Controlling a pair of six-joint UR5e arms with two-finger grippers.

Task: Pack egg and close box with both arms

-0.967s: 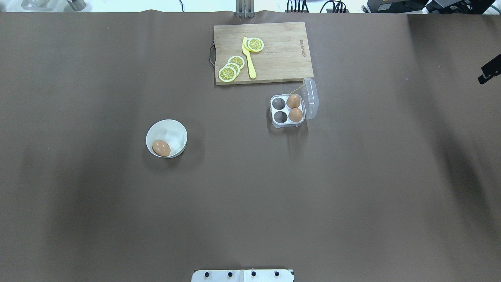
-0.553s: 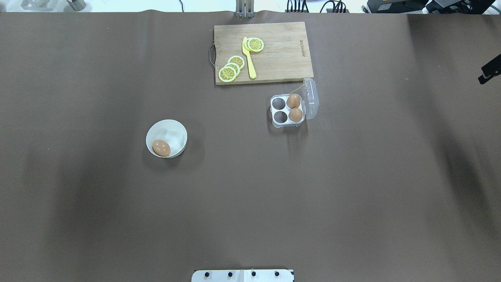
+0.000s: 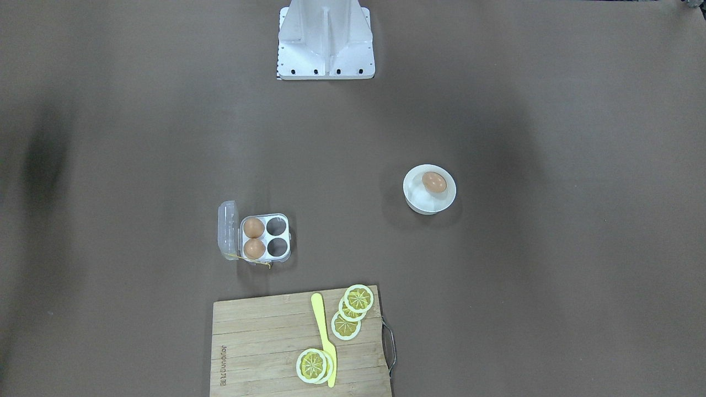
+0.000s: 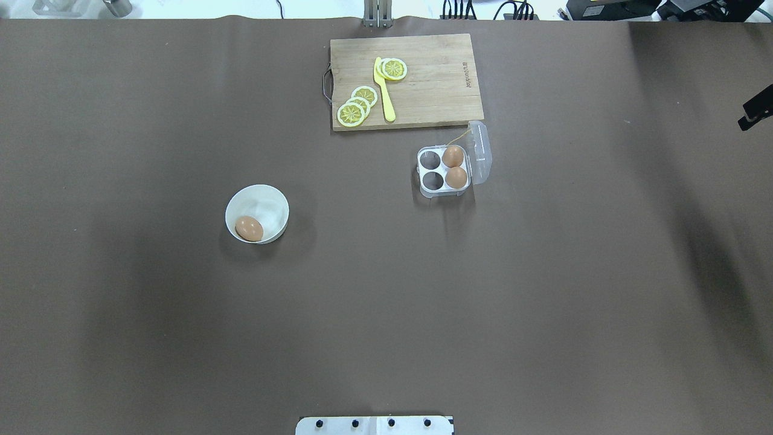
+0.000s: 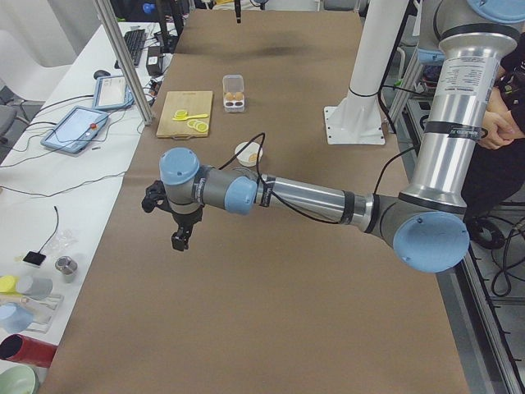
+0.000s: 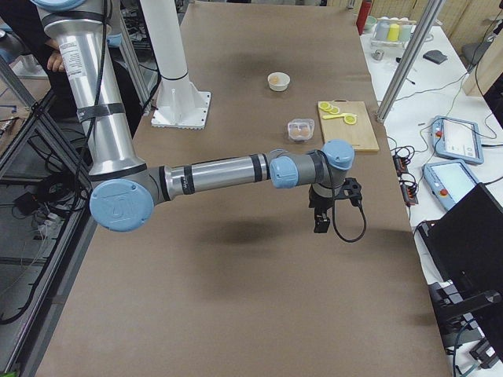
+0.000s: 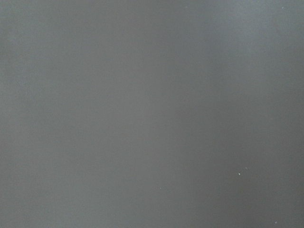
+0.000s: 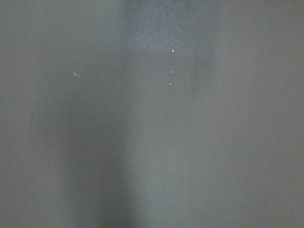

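The egg lies alone in a round white bowl left of centre; it also shows in the front-facing view. The box stands open near the cutting board, its clear lid folded out to the right. Two other brown eggs fill its right cells and its left cells are empty. My left gripper hangs over bare table far from the bowl. My right gripper hangs over the table's other end. I cannot tell whether either is open or shut. Both wrist views show only brown table cover.
A wooden cutting board with lemon slices and a yellow knife lies just behind the box. The robot's white base stands at the near edge. A black part juts in at the overhead view's right edge.
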